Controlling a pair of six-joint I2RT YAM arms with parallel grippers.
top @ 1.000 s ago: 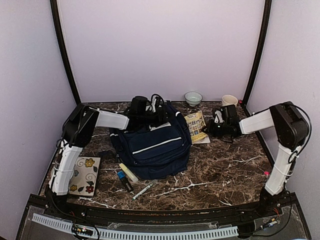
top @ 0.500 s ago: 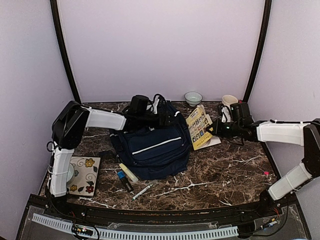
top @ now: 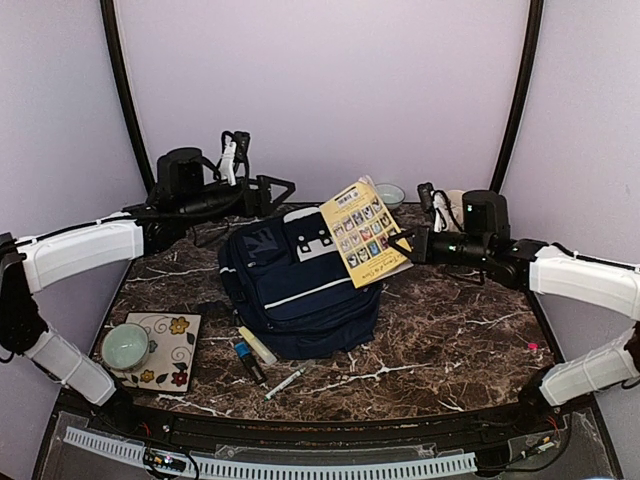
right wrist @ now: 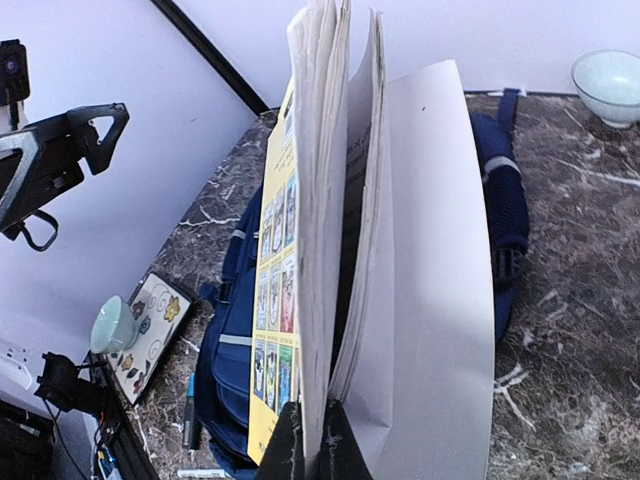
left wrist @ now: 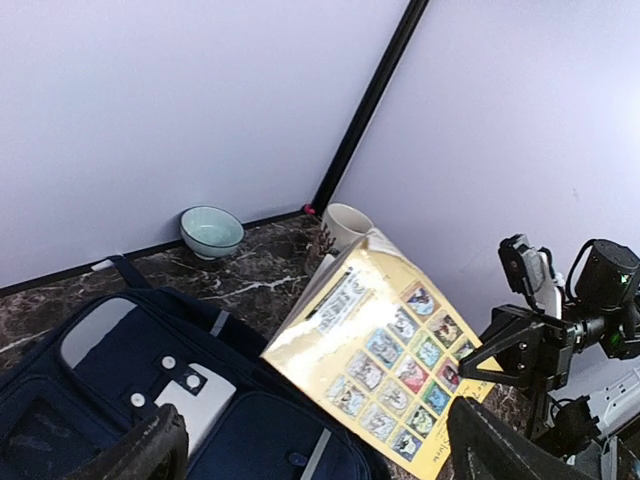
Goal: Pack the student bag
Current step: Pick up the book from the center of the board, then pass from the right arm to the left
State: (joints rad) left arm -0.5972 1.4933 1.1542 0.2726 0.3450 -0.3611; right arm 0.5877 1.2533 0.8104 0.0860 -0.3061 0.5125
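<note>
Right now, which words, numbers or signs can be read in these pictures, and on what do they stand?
Booklet cover: small print above the grid of pictures, too blurred to read.
Bag: the white patch shows only dark squares, no letters.
No text is legible anywhere.

There is one student bag (top: 300, 290) on the desk (top: 450, 340), and one yellow booklet (top: 362, 232). The bowls number two, both pale green: a far bowl (top: 387, 194) by the back wall and a near bowl (top: 125, 345) on the single floral tile (top: 175, 350). One cream mug (left wrist: 345, 225) stands in the far corner. Writing tools come to three: one yellow highlighter (top: 257, 345), one dark marker (top: 248, 362) and one white pen (top: 290, 379). One small pink item (top: 533, 346) lies near the right edge. The grippers number two: the left gripper (top: 270, 192) and the right gripper (top: 400, 245).
</note>
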